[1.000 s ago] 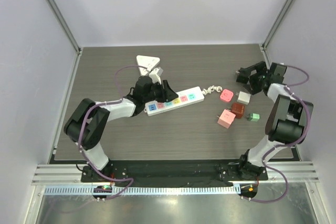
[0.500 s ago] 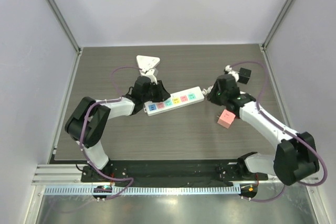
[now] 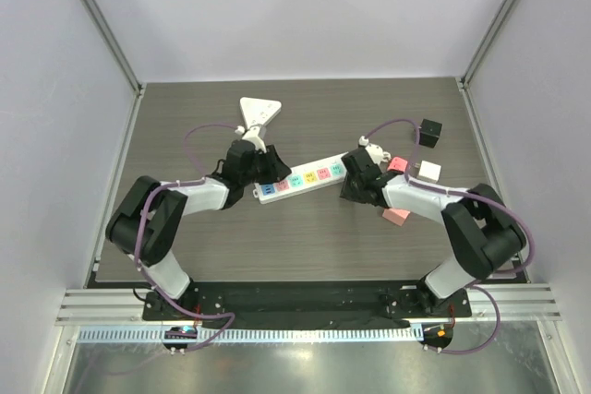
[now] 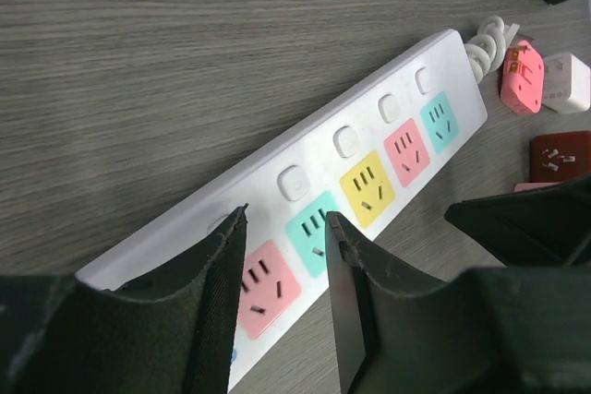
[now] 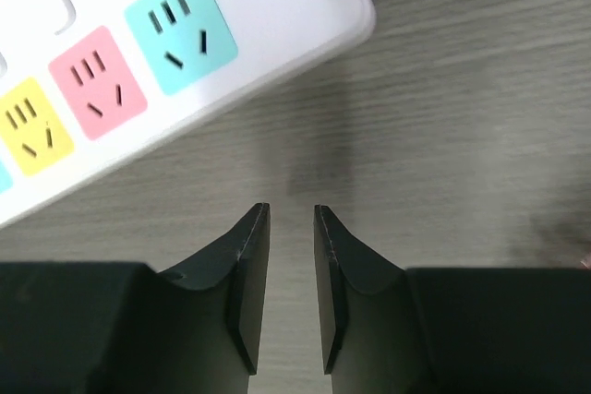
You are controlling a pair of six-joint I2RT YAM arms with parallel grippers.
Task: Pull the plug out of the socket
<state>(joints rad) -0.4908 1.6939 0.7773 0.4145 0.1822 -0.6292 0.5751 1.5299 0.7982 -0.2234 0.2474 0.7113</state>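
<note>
At centre, power strip [image 3: 309, 177] diagonal, sockets [image 4: 368, 186] up, left gripper [image 4: 286, 228] half-open above, right gripper [image 5: 291, 214] nearly closed

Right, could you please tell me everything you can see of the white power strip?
The power strip is a long white plastic-looking bar lying flat and diagonal on the wood-grain table. It carries a row of pink, teal and yellow sockets, each with a white button beside it; every visible one is empty. A coiled white cord leaves its far end. The left claw straddles its near end, open; contact cannot be judged.
</note>
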